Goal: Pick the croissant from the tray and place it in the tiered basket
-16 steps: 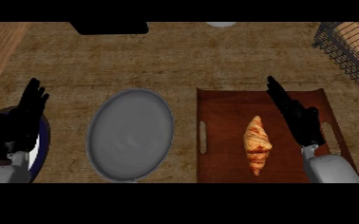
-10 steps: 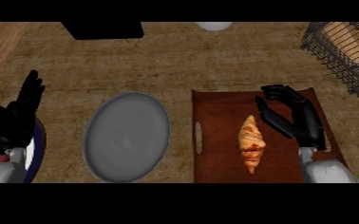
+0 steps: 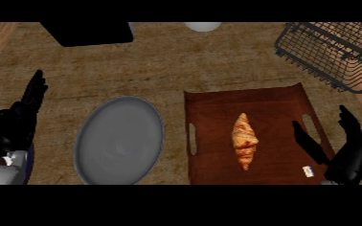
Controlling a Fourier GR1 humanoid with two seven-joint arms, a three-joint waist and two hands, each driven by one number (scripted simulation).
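Brown tray (image 3: 212, 106) on the worktop (image 3: 148, 72) carries one croissant (image 3: 244, 141), lying lengthwise near its middle. Grey plate (image 3: 118, 141) sits just left of the tray. Wire basket (image 3: 322, 52) stands at the far right, apart from the tray. We see the right hand (image 3: 344, 158) over the tray's right edge, fingers spread and grasping nothing, clear of the croissant. The left hand (image 3: 25, 112) rests open at the left edge.

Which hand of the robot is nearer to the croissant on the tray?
Right. The right hand is at the tray's right edge, beside the croissant, not touching it; the left hand rests far left, beyond the grey plate.
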